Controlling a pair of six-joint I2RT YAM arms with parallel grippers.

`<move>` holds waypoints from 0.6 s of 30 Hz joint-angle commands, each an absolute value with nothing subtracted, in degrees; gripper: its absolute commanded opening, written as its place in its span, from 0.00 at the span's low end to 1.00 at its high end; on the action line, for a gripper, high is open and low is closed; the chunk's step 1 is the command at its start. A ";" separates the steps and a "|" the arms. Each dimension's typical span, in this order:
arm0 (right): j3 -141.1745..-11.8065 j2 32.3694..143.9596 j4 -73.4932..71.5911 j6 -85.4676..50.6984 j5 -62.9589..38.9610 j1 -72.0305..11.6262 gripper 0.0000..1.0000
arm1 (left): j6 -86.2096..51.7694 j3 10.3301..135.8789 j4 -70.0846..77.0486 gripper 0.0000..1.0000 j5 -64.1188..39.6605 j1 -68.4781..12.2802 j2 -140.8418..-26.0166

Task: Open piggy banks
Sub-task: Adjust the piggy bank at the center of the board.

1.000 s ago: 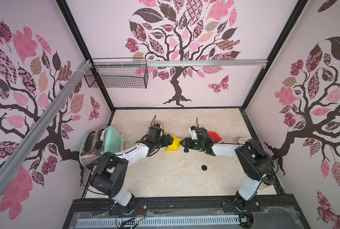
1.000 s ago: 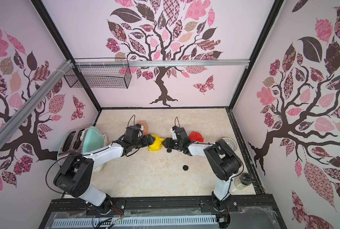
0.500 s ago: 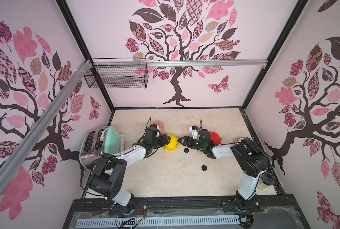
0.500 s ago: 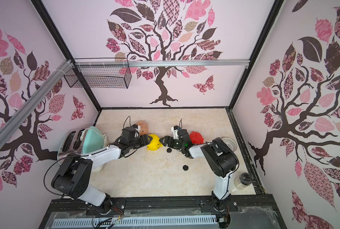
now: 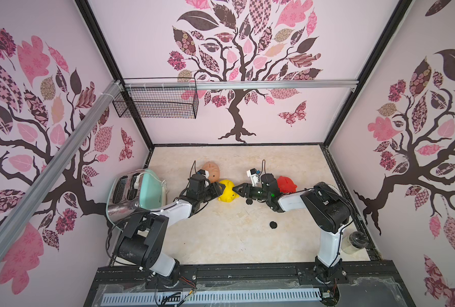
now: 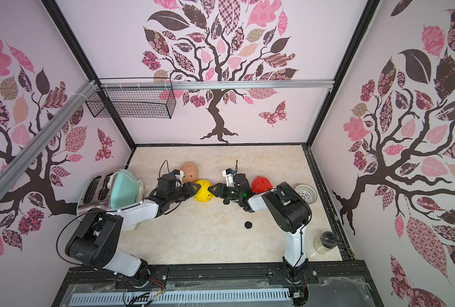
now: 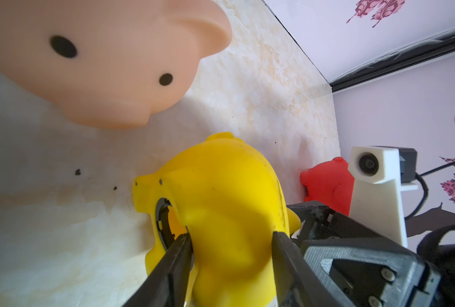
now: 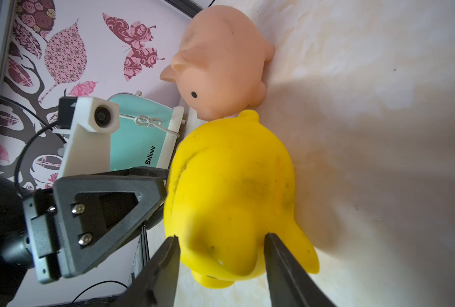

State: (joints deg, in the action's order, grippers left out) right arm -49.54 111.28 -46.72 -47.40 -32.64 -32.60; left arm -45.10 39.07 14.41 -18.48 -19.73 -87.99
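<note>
The yellow piggy bank [image 5: 227, 192] [image 6: 205, 195] lies mid-table between both grippers. My left gripper [image 5: 219, 191] [image 7: 229, 236] is shut on its body, one finger beside the open belly hole [image 7: 168, 220]. From the opposite side, my right gripper [image 5: 235, 190] [image 8: 219, 236] is shut on the head end of the yellow piggy bank [image 8: 234, 186]. The peach-tan piggy bank [image 5: 211, 170] [image 7: 101, 66] stands just behind. Behind the right wrist sits the red piggy bank [image 5: 286, 184] [image 7: 327, 183]. Two black plugs [image 5: 249, 202] [image 5: 273, 225] lie loose on the table.
A mint-green toaster [image 5: 141, 190] stands at the left wall. At the right wall sits a white lattice bowl [image 6: 305, 192], with a jar [image 5: 354, 242] nearer the front. A wire basket [image 5: 154, 102] hangs high at the back left.
My left gripper has closed onto the yellow piggy bank. The right gripper widened, then narrowed around the pig's head end. The pig has shifted a little to the left and turned.
</note>
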 commanded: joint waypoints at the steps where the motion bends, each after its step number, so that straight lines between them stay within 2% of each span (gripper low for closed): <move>1: -51.29 111.00 -48.88 -48.07 -34.39 -33.72 0.53 | -46.11 35.69 10.93 0.50 -16.83 -18.78 -89.76; 9: -52.39 110.05 -49.41 -49.23 -34.18 -35.22 0.52 | -49.24 30.82 17.40 0.48 -20.62 -15.23 -91.62; 18: -57.52 111.02 -45.82 -48.17 -33.47 -38.25 0.52 | -48.43 28.22 15.09 0.48 -18.85 -13.03 -89.74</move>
State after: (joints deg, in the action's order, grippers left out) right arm -53.47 111.28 -45.23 -48.88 -32.25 -36.14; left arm -49.52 31.40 26.15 -20.34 -13.28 -87.88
